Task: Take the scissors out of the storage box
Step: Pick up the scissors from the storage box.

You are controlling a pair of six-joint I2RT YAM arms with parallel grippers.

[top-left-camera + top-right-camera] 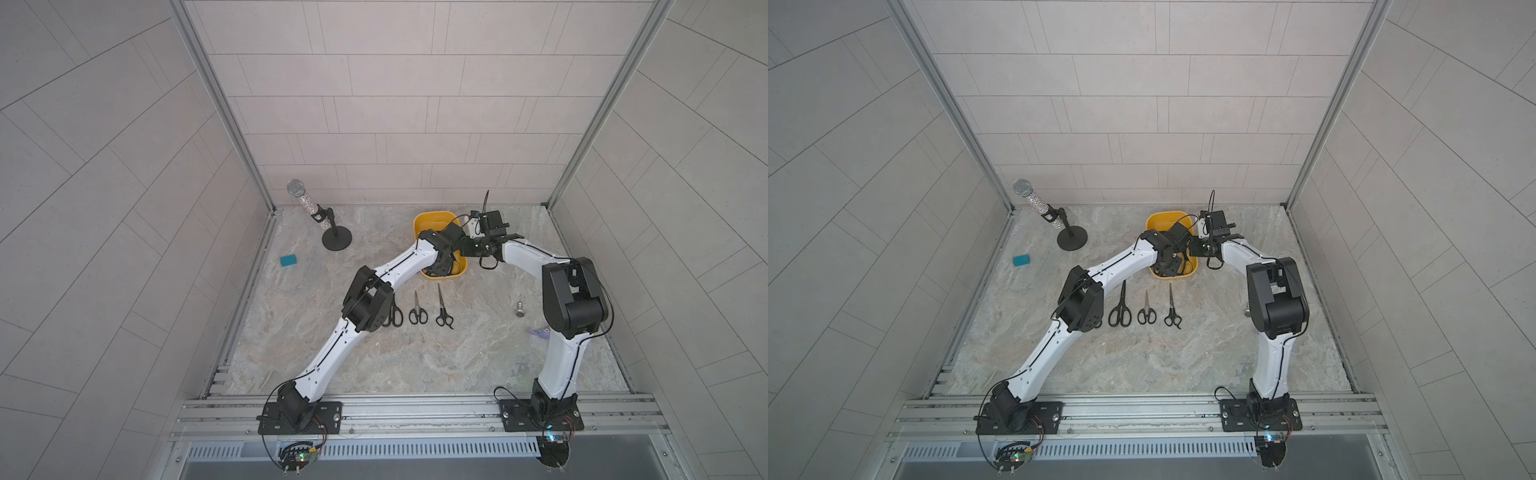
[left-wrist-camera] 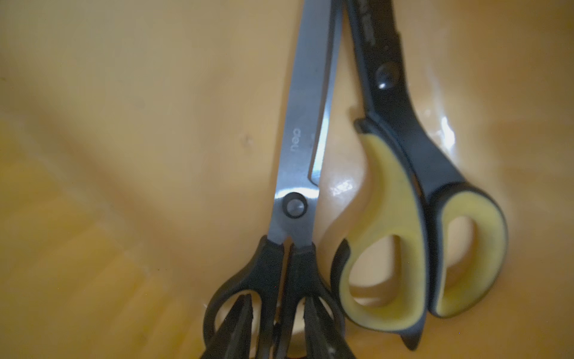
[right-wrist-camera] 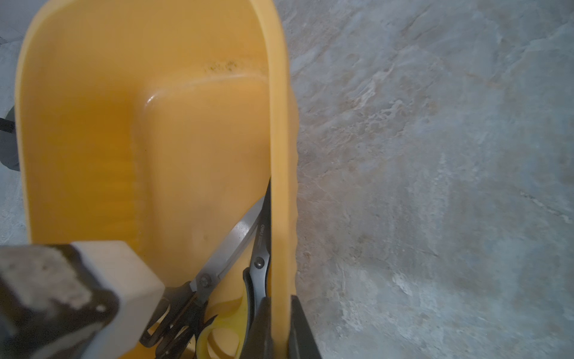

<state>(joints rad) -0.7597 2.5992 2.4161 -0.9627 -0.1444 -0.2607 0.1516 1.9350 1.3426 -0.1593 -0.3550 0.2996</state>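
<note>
Right hand [image 3: 281,326] clamps the storage box [image 3: 279,124] wall, left hand [image 2: 278,310] has fingers [image 2: 233,326] through the black-handled scissors [image 2: 298,161] loops — grip unclear, blurry — next is probably squeeze and lift.

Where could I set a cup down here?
Bare marble tabletop between the front rail and the row of black-handled scissors. Also between that row and the small metal knob. Crowded: the yellow plastic storage box, where left arm and right arm meet.

We note a marbled tabletop [image 1: 415,361] carrying the storage box [image 1: 432,218], four pairs of scissors [image 1: 1146,311] side by side, a microphone stand [image 1: 336,240] and a teal block [image 1: 288,260].
</note>
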